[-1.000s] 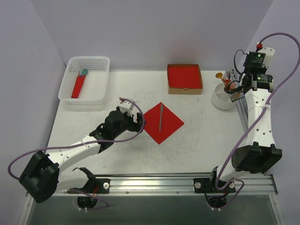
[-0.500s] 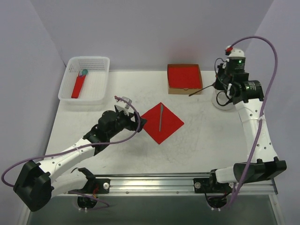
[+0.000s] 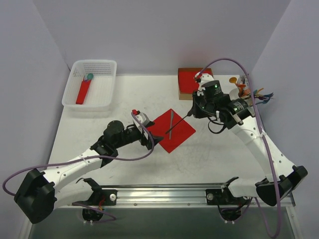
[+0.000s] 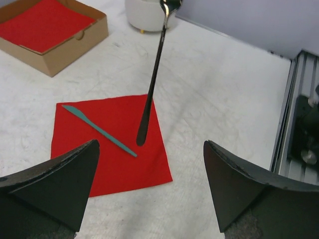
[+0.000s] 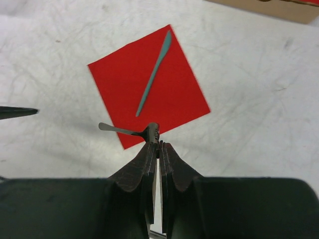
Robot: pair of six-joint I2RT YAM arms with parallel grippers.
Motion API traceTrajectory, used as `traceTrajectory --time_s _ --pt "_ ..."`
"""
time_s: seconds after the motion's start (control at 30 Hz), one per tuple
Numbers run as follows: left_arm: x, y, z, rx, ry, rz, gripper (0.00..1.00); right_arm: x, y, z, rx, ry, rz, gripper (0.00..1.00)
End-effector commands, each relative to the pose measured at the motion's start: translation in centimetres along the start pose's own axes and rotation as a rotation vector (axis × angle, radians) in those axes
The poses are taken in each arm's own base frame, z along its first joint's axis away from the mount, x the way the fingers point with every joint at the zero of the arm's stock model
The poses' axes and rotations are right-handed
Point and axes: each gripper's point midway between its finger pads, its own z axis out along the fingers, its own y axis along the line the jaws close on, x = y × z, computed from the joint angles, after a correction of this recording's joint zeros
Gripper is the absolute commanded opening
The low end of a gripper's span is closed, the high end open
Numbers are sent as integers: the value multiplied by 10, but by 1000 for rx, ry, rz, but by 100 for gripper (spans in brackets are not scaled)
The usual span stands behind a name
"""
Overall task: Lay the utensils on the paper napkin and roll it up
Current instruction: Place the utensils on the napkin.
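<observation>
From above, the paper napkin (image 3: pixel 175 138) lies as a diamond near the middle of the tabletop, with a knife (image 3: pixel 171 123) already on it. Your right gripper (image 3: pixel 191 113) is clenched on a dark spoon (image 3: pixel 178 122), which slants down over the side of the napkin facing the tabletop's right edge. Your left gripper (image 3: pixel 151 138) sits released at the napkin's left corner. That closeness is a risk: a nudge from it would shift the thin sheet under the incoming spoon.

In the left wrist view, the spoon (image 4: pixel 154 74) hangs steeply, bowl up, with its handle tip over the napkin (image 4: pixel 114 164) just beside the knife (image 4: pixel 99 131). I cannot tell whether it touches the paper. If you let go at this tilt, it would likely topple across the knife or off the sheet. If you drag it while pressing, the paper may crumple. The left gripper (image 4: pixel 150 144) stands wide apart.

In the right wrist view, the right gripper (image 5: pixel 158 142) pinches the spoon (image 5: pixel 122 129) at one end only, so it could pivot in the grip. The napkin (image 5: pixel 174 94) and knife (image 5: pixel 153 74) lie beyond.
</observation>
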Motion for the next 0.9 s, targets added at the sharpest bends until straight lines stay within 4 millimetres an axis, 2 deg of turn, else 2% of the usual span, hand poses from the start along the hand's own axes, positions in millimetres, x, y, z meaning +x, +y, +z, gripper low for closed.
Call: traceTrajectory --time_s 0.0,0.13,0.17,0.2,0.3,0.43,0.5,0.53,0.6,0.73,0.87 --pt "-15 -22 5 125 -90 212 94 -7 32 -29 -141 -71 17 0" --pt "-14 -25 12 155 -66 247 99 -1 50 -40 -185 -61 -10 0" --pt "-10 -27 14 168 -45 251 93 0 52 -42 -183 -59 -16 0" --pt "-15 -28 17 173 -49 251 92 3 59 -43 -198 -54 -28 0" --pt "-15 -35 23 205 -30 254 90 6 66 -43 -206 -46 -46 0" --pt "-13 -34 29 200 -14 258 86 12 81 -40 -229 -35 -72 0" --pt "-10 -34 31 206 -2 258 82 16 88 -38 -242 -23 -88 0" --pt "-11 -35 32 215 -2 260 75 13 87 -37 -221 -34 -91 0" --pt "-6 -36 33 226 20 263 69 15 89 -35 -216 -30 -98 0" --pt "-2 -37 35 243 38 264 53 16 92 -32 -211 -26 -113 0" --pt "4 -37 36 249 59 259 50 17 88 -30 -183 -27 -119 0"
